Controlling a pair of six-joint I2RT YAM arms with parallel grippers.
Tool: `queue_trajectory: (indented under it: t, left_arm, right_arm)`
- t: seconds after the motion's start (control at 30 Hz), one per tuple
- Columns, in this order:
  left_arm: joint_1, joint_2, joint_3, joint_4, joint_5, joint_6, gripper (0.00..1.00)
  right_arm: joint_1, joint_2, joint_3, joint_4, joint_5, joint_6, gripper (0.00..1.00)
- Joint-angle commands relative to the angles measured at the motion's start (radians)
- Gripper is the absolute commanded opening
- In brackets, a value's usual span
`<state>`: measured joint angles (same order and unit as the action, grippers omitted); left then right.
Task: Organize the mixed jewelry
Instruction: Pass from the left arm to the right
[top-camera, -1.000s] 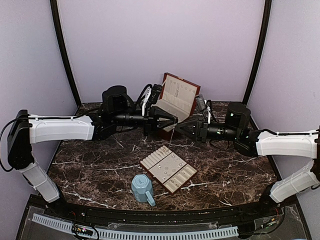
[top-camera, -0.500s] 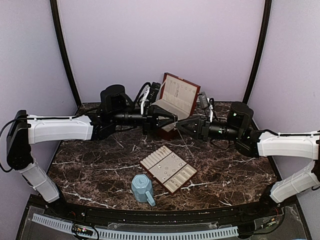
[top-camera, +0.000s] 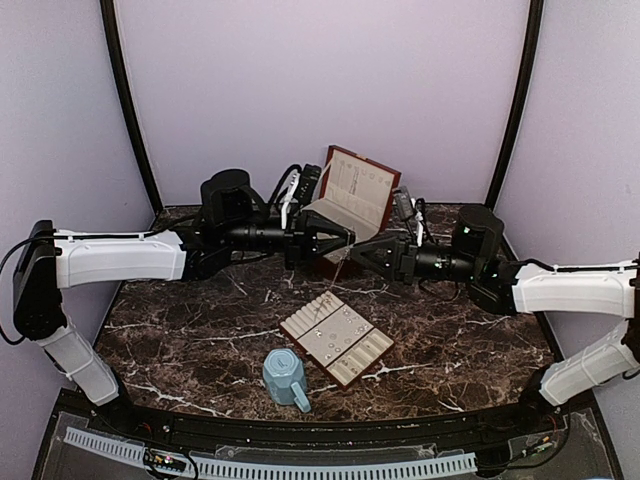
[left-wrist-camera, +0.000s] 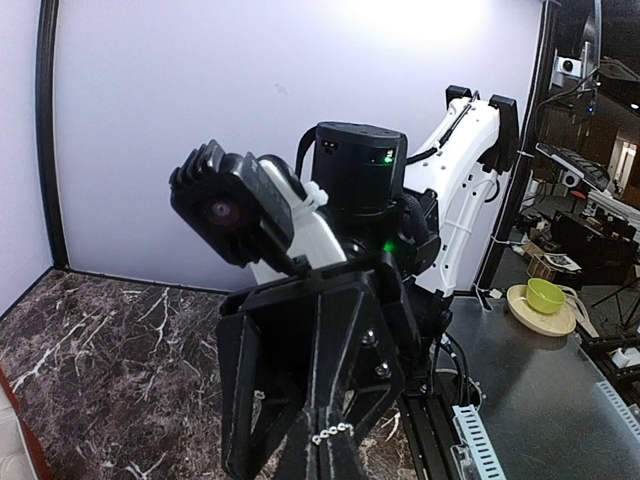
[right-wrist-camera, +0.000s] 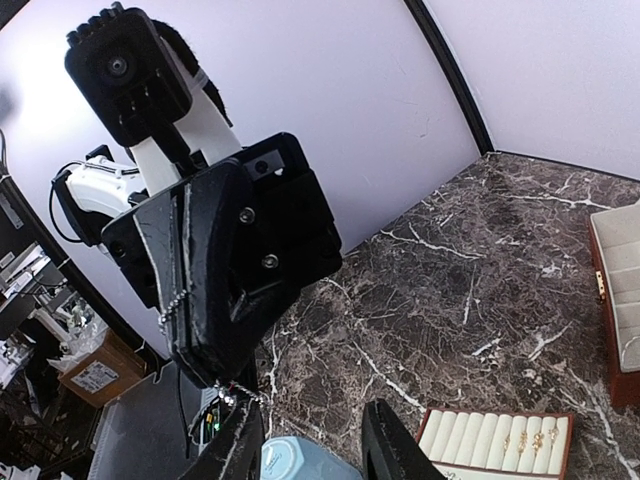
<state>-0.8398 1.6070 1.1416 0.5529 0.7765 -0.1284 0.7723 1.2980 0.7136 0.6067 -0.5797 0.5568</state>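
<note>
Chain (left-wrist-camera: 332, 432), limp and light (slippery too), pinched by left pincer (left-wrist-camera: 318, 455); right pincer (right-wrist-camera: 315, 440) half-wide; grab dangling end

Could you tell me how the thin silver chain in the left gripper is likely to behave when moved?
The chain drapes slack from the shut left gripper, so it is probably floppy and may swing. Its fine beaded links look very light and could perhaps slip or snag.
</note>
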Motion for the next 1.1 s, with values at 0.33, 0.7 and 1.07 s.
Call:
queue_trajectory:
  t: [0.33, 0.7, 1.07]
  left_arm:
    - [-0.002, -0.033, -0.003, 0.056, 0.030, -0.024, 0.00]
    - [-0.001, -0.030, -0.004, 0.060, 0.027, -0.026, 0.00]
    - [-0.001, -0.031, -0.010, 0.062, 0.016, -0.022, 0.00]
  right_arm:
    - [0.021, 0.022, 0.037, 0.051, -0.004, -0.024, 0.35]
    - [0.040, 0.059, 0.067, 0.064, -0.028, -0.028, 0.35]
    - [0.047, 0.060, 0.064, 0.087, -0.035, -0.012, 0.38]
